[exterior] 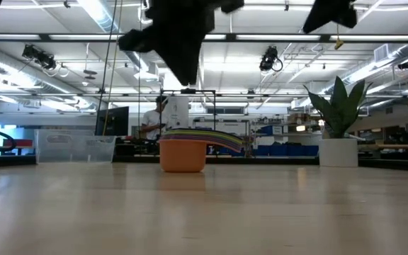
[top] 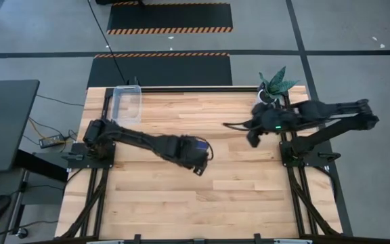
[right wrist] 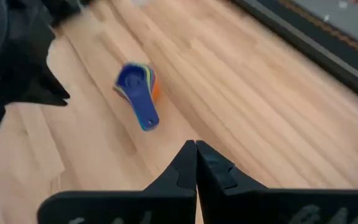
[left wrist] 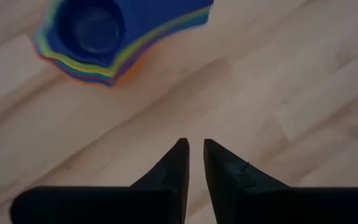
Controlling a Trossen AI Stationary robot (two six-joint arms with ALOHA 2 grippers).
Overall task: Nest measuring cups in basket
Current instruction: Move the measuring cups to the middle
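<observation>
The measuring cups (left wrist: 98, 37) stand nested in one stack on the bare tabletop near its middle. A blue cup is on top and an orange one (exterior: 183, 157) at the bottom, with the handles (exterior: 218, 139) fanned to one side. My left gripper (left wrist: 194, 149) hangs above the table just beside the stack (top: 196, 144), touching nothing. Its fingers are shut but for a narrow slit. My right gripper (right wrist: 196, 149) is shut and empty, raised over the table's right part (top: 252, 139), with the stack (right wrist: 138, 90) farther off. The clear basket (top: 127, 102) stands at the far left edge.
A white pot with a green plant (top: 275, 85) stands at the far right corner, close to my right arm. In the low view the basket (exterior: 76, 147) is left of the stack and the plant (exterior: 338, 127) right of it. Bare wood (top: 202, 203) lies along the near side.
</observation>
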